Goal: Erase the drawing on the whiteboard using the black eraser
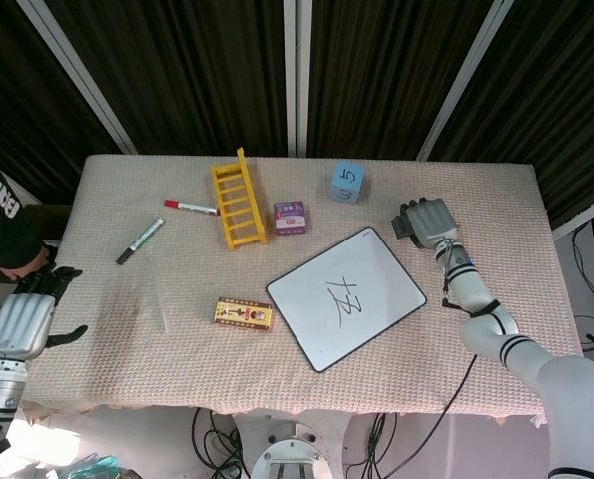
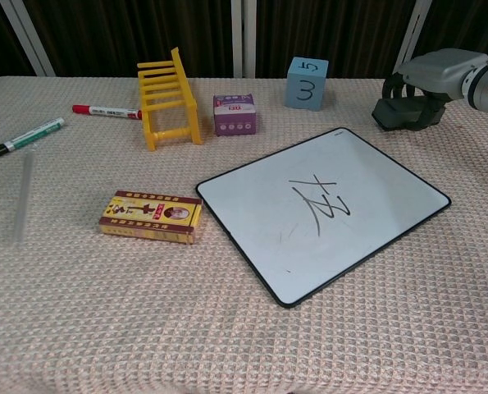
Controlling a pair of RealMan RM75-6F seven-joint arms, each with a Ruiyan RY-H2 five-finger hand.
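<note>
The right hand [image 2: 430,78] largely hides the black eraser [image 2: 403,115].

Bright even light, soft shadows, sharp

My right robot hand [image 2: 430,72] is silver-grey at the upper right of the frame, curled over the black eraser [image 2: 403,113]. The whiteboard [image 2: 326,212] at centre is white with a black rim and a black drawing [image 2: 321,203]. The table [image 2: 227,328] wears a beige waffle-weave cloth. Across the top I see a yellow ladder [image 2: 169,100], a light-blue cube [image 2: 307,83], a purple box [image 2: 234,113] and a red-capped marker [image 2: 106,111].
</note>
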